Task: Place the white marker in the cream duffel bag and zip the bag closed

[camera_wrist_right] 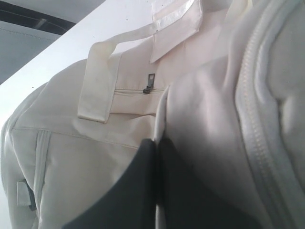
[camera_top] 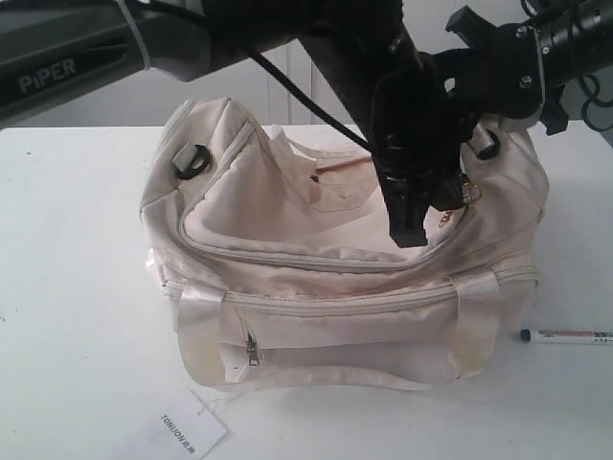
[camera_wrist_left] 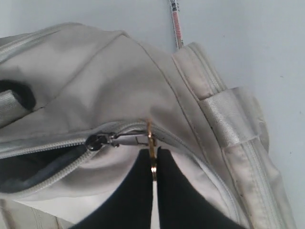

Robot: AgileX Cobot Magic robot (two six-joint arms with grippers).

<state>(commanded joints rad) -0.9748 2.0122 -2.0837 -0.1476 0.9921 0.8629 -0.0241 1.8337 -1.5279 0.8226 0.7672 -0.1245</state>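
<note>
The cream duffel bag [camera_top: 316, 287] sits in the middle of the white table, its curved top zipper partly open. My left gripper [camera_wrist_left: 153, 155] reaches across to the bag's right top and is shut on the gold ring pull [camera_wrist_left: 151, 143], just beside the zipper slider [camera_wrist_left: 97, 140]. The dark opening lies behind the slider. My right gripper [camera_wrist_right: 157, 143] is shut on a fold of the bag's fabric at its right end. The white marker [camera_top: 567, 336] lies on the table to the right of the bag, apart from both grippers; the left wrist view shows the marker [camera_wrist_left: 176, 24] beyond the bag.
A white hang tag [camera_top: 182, 431] lies on the table in front of the bag's left corner. The front pocket's zip pull [camera_top: 252, 350] hangs at the lower left. The left arm [camera_top: 316, 38] crosses above the bag. Bare table [camera_top: 67, 287] stretches to the left.
</note>
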